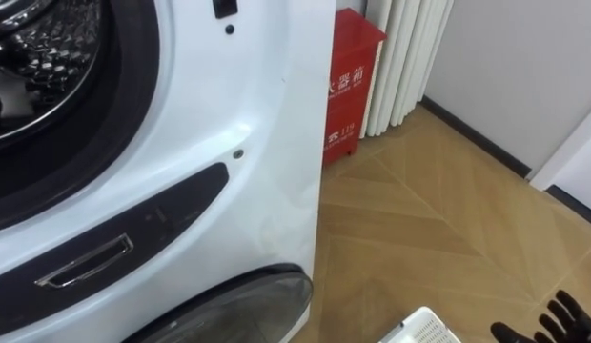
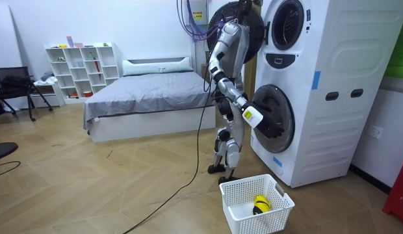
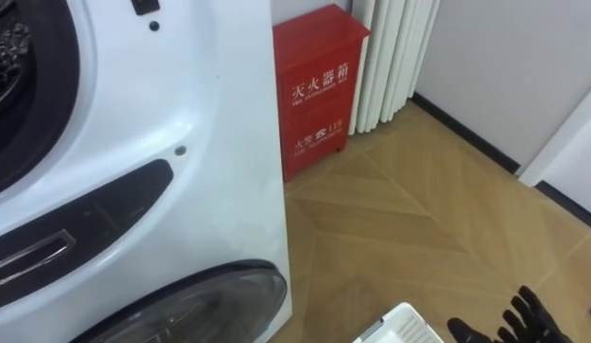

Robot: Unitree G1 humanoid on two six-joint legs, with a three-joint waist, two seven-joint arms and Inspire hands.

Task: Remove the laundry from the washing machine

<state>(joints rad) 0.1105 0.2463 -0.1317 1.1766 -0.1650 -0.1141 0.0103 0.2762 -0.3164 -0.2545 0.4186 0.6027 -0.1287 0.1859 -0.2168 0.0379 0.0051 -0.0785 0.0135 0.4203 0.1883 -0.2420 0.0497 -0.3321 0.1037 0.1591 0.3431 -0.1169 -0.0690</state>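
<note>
The white washing machine (image 1: 257,143) is close in front of me, its upper drum opening (image 1: 48,67) at the top left with the metal drum inside. A pale patch lies in the drum; I cannot tell whether it is cloth. The dark round lower door (image 1: 248,300) sits below. My right hand (image 1: 562,319) shows at the bottom right, black fingers spread and open, holding nothing. In the room view I stand facing the stacked machine (image 2: 318,91), right hand (image 2: 252,117) low by the lower door (image 2: 274,118). A white basket (image 2: 235,193) beside my feet holds a yellow and black item (image 2: 260,203).
A red cabinet (image 1: 353,81) stands against the wall right of the machine, with white ribbed panels (image 1: 405,57) beside it. The basket's corner (image 1: 424,329) shows at the bottom edge. Open wooden floor (image 1: 438,210) lies to the right. A bed (image 2: 146,91) and shelves (image 2: 81,68) stand behind me.
</note>
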